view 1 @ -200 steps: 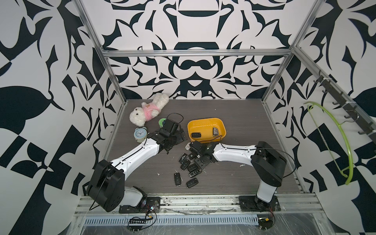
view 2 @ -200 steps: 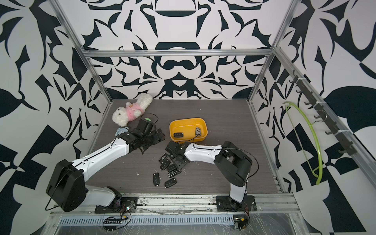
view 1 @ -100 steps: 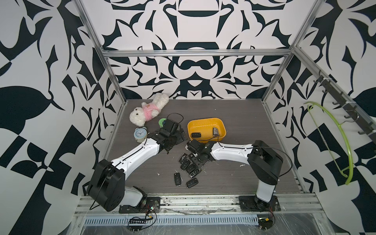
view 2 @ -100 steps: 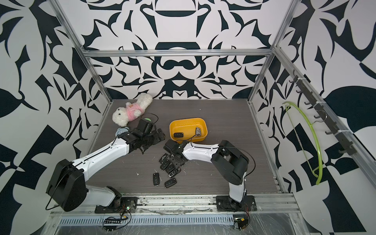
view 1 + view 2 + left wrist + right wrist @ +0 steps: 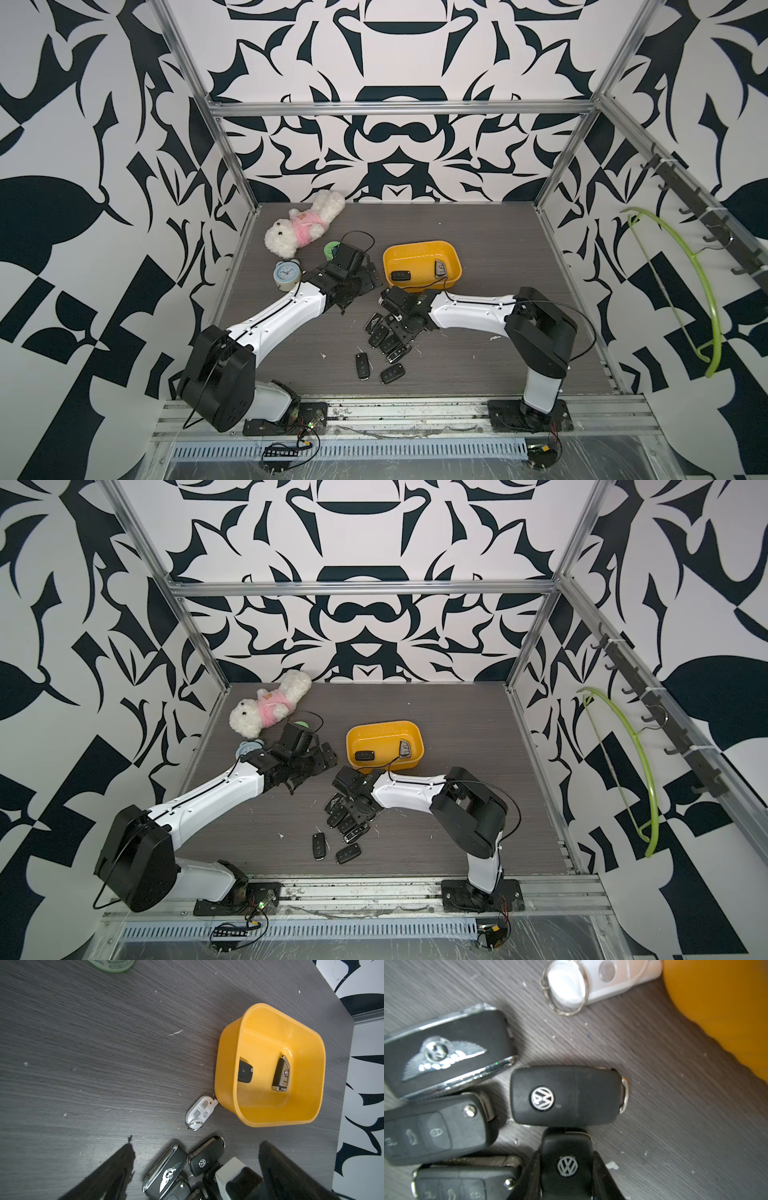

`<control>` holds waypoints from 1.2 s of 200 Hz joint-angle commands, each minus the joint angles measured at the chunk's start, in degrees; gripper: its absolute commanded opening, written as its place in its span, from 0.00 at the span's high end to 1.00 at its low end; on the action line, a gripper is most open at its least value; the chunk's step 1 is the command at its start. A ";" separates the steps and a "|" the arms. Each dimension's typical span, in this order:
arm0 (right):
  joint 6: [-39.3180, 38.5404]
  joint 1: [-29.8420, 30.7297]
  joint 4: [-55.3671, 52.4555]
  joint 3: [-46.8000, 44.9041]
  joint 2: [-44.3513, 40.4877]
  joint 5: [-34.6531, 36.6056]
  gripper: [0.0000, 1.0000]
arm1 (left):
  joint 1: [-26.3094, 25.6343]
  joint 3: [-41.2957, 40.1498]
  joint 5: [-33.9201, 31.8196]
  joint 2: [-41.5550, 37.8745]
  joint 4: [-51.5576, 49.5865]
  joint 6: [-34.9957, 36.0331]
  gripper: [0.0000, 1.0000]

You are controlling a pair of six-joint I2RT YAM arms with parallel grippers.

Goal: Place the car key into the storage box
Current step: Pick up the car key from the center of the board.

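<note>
Where my right claw [image 5: 566,1155] sits: low in the heap of keys [image 5: 384,336] on the table [image 5: 498,249], just in front of the yellow box [image 5: 419,248].
Right claw: fingers clamped on both sides of a black car key [image 5: 568,1169], badge up.
Car key: in the heap, outside the yellow box, its end against a second badged key [image 5: 566,1096].
Yellow box: holds a black key [image 5: 401,275] and a silver-edged key [image 5: 440,269].
White fob [image 5: 200,1110]: just beside the box wall.
Left claw [image 5: 196,1142]: fingers wide apart, holding nothing.
</note>
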 commanded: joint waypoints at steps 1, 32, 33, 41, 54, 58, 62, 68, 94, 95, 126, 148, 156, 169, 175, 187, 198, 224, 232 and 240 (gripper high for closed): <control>0.38 0.09 -3.66 -1.56 1.47 0.85 0.74 | 0.37 0.10 -0.07 -0.42 -0.16 0.06 0.01; 0.43 0.15 -4.83 -0.46 1.34 1.23 1.00 | 0.50 0.48 0.14 -0.38 -0.10 -0.02 0.01; 0.43 0.12 -4.83 -0.44 1.33 1.23 1.00 | 0.53 0.48 0.18 -0.38 -0.14 -0.02 0.01; 0.37 0.13 -4.86 -0.17 1.00 1.15 1.00 | 0.55 0.65 0.10 -0.33 -0.09 -0.02 0.01; 0.52 0.15 -4.95 0.35 0.13 1.15 1.00 | 0.52 0.78 0.07 -0.21 -0.05 -0.18 0.01; 0.57 0.11 -4.87 0.46 -0.40 1.15 1.00 | 0.54 0.88 0.07 -0.25 0.04 -0.20 0.01; 0.63 0.09 -4.77 0.54 -0.93 1.07 1.00 | 0.54 0.89 -0.01 -0.27 0.15 -0.25 0.01; 0.68 0.13 -4.44 0.62 -1.82 0.93 1.00 | 0.52 0.84 -0.06 -0.22 0.23 -0.29 0.01; -0.51 -0.17 -3.51 1.12 -5.60 -0.17 1.00 | 0.86 1.07 0.21 0.22 0.39 -0.08 0.01; -0.57 -0.17 -3.51 1.15 -5.74 -0.17 1.00 | 0.89 1.08 0.23 0.23 0.42 -0.05 0.01; -1.22 -1.68 -3.89 1.14 -10.08 -0.10 1.00 | 1.49 1.14 0.42 0.45 -0.01 0.41 0.01; -1.24 -3.18 -3.94 0.82 -13.91 0.13 1.00 | 2.11 0.76 0.34 0.12 0.00 0.42 0.01; -1.24 -3.94 -3.94 0.82 -15.42 0.27 1.00 | 2.24 0.63 0.42 0.12 -0.04 0.37 0.01; -1.24 -5.52 -3.79 0.74 -17.83 0.33 1.00 | 2.47 0.46 0.60 0.07 0.17 0.41 0.01; -1.20 -6.39 -3.60 0.79 -18.98 0.27 1.00 | 2.42 0.39 0.60 0.07 0.21 0.33 0.01; -1.13 -8.07 -3.12 0.89 -21.12 0.19 1.00 | 2.49 0.22 0.99 0.27 0.52 0.24 0.01; -0.97 -9.62 -2.83 1.29 -22.34 0.37 1.00 | 2.49 -0.03 1.27 0.36 0.85 -0.02 0.01; 0.23 -13.72 -2.48 3.55 -22.85 1.46 1.00 | 2.45 -0.83 1.73 0.59 1.77 -1.02 0.01; 0.62 -14.91 -2.01 4.25 -22.37 1.84 1.00 | 2.48 -1.16 1.77 0.63 2.08 -1.49 0.01; 0.91 -15.88 -1.43 5.03 -21.77 1.84 1.00 | 2.47 -1.37 2.07 0.68 2.51 -1.86 0.01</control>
